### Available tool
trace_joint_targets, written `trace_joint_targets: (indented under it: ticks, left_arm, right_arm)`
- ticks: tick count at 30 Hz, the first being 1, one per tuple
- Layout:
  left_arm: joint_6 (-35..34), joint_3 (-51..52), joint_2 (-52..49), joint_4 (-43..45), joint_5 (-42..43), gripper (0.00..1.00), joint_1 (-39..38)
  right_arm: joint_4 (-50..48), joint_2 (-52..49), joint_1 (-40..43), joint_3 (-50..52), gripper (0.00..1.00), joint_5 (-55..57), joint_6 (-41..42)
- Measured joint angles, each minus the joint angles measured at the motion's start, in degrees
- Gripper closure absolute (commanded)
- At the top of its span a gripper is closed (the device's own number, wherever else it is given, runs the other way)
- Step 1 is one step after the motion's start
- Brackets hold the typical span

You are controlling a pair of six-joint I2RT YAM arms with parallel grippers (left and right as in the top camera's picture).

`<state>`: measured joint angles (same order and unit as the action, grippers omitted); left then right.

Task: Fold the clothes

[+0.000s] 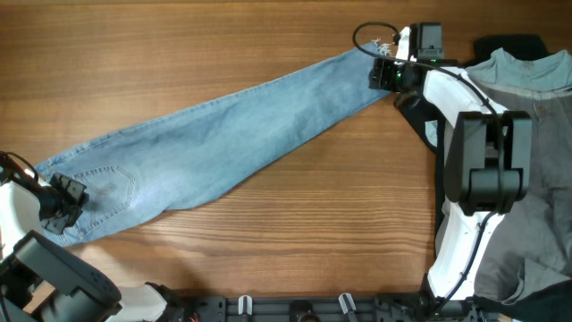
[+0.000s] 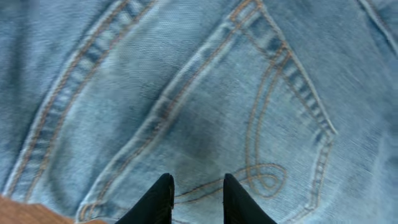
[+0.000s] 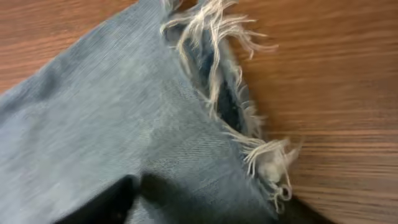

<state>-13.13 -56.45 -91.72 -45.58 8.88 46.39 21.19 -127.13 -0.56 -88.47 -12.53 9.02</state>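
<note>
Left gripper (image 2: 196,200) first: two black fingers a narrow gap apart, tips a little above the stitched back pocket (image 2: 267,124), flat cloth showing between them and nothing pinched. Right gripper (image 3: 208,210) now, its dark fingers set wide apart, straddling the frayed leg hem (image 3: 264,155) where white threads spill onto the wood. It has nothing clamped either, as far as the wrist view shows.

Out from there, the light blue denim jeans (image 1: 250,125) lie stretched in one long diagonal across the brown wooden surface (image 1: 179,36), waist at the near left and hem at the far right, by a grey garment (image 1: 536,89).

The step looks like taking hold of both ends for the first fold. To do it well, the right should bite solid denim behind the fringe, since loose threads would slip. The left wants both layers at the waist edge, not the pocket face. Then the hem end should lift only enough to clear and travel along the leg line, so the edges stack square.
</note>
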Motion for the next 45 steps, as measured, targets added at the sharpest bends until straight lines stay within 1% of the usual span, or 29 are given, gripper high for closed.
trace_joint_targets:
  ticks: [2, 5, 6, 11, 14, 16, 18, 21, 23, 26, 29, 34, 37, 39, 42, 44, 45]
  left_arm:
    - [1.4, 0.0, 0.0, 0.0, 2.0, 0.72, 0.0]
    - [2.6, 0.0, 0.0, 0.0, 4.3, 0.71, 0.0]
    - [2.8, 0.0, 0.0, 0.0, 5.0, 0.71, 0.0]
    - [4.0, -0.1, 0.0, -1.0, 9.5, 0.7, 0.0]
    - [5.0, -2.8, 0.2, -4.3, 11.8, 0.69, 0.0]
    - [5.4, -6.4, 0.7, -7.0, 12.5, 0.69, 0.0]
    - [5.6, -10.7, 2.2, -9.4, 13.2, 0.65, 0.0]
    - [5.6, -16.9, 5.0, -13.1, 15.3, 0.63, 0.0]
    - [5.5, -21.7, 7.0, -16.2, 16.9, 0.6, 0.0]
    - [5.4, -26.3, 9.2, -19.0, 18.0, 0.55, 0.0]
    - [5.3, -28.4, 12.0, -19.4, 18.4, 0.51, 0.0]
    - [5.3, -28.7, 14.4, -19.5, 18.6, 0.5, 0.0]
    - [5.3, -28.7, 14.5, -19.9, 18.7, 0.5, 0.0]
    - [5.3, -28.7, 14.5, -20.1, 18.7, 0.5, 0.0]
    - [5.3, -28.7, 14.5, -20.5, 18.7, 0.5, 0.0]
    - [5.3, -28.7, 14.5, -20.9, 18.7, 0.5, 0.0]
    - [5.3, -28.7, 14.5, -20.9, 18.7, 0.5, 0.0]
  right_arm:
    - [-0.2, -0.4, 0.3, 0.0, 0.96, -3.4, 0.0]
    - [-0.2, -0.5, 0.5, 0.0, 0.96, -6.5, 1.0]
    - [-0.5, -0.5, 0.9, 0.0, 0.96, -7.7, 2.4]
    - [-3.1, 0.6, 4.5, 0.1, 0.96, -15.5, 6.2]
    - [-2.8, 6.4, 9.7, 0.2, 0.96, -17.7, 7.2]
    - [-2.5, 12.2, 13.9, 0.2, 0.96, -17.9, 7.5]
    - [-1.5, 18.4, 17.7, 0.1, 0.96, -18.1, 7.5]
    - [0.3, 25.4, 19.2, 0.1, 0.96, -18.4, 7.5]
    - [2.8, 29.4, 16.0, 0.1, 0.96, -19.5, 7.4]
    - [6.3, 31.5, 8.2, 0.1, 0.96, -20.3, 7.5]
    - [9.2, 31.6, -4.1, 0.1, 0.96, -20.3, 7.4]
    - [10.1, 30.4, -23.5, 0.1, 0.96, -15.0, 7.5]
    - [9.7, 26.2, -33.1, 0.1, 0.94, -10.5, 7.6]
    - [6.7, 22.1, -37.1, 0.1, 0.93, -8.9, 7.9]
    - [1.3, 16.4, -40.9, 0.1, 0.89, -7.5, 8.4]
    - [-1.2, 13.0, -43.3, 0.1, 0.89, -7.2, 9.2]
    - [-2.3, 12.2, -44.0, 0.2, 0.86, -7.0, 9.3]
